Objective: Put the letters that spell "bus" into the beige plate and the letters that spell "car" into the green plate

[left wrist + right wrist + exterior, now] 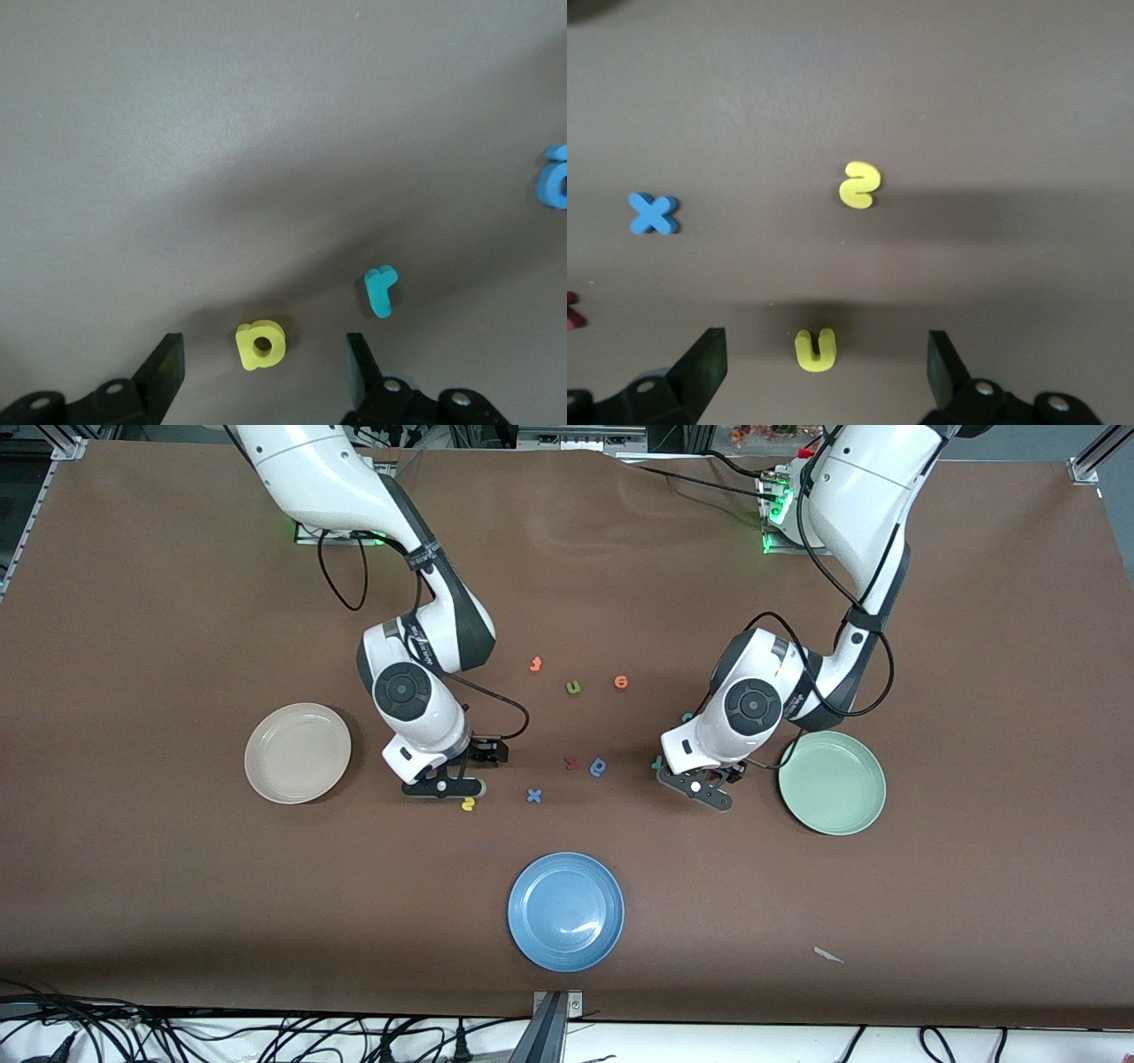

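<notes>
My left gripper [700,786] hangs low over the table beside the green plate [833,782]. It is open, with the yellow "a" [260,344] lying between its fingers, untouched. The teal "r" [381,290] lies just outside one finger. My right gripper [443,788] hangs low beside the beige plate [298,753], open around the yellow "u" [815,349], which it does not touch. The yellow "s" [858,185] lies on the table a little nearer the front camera. A teal letter [687,716] peeks out from under the left arm; I cannot tell which one it is. Both plates hold nothing.
A blue plate [566,911] sits near the table's front edge. Between the two grippers lie a blue "x" [534,795], a red letter [572,763] and a blue b/q-shaped letter [599,767]. Farther back are a green "u" [574,686] and two orange letters [536,664].
</notes>
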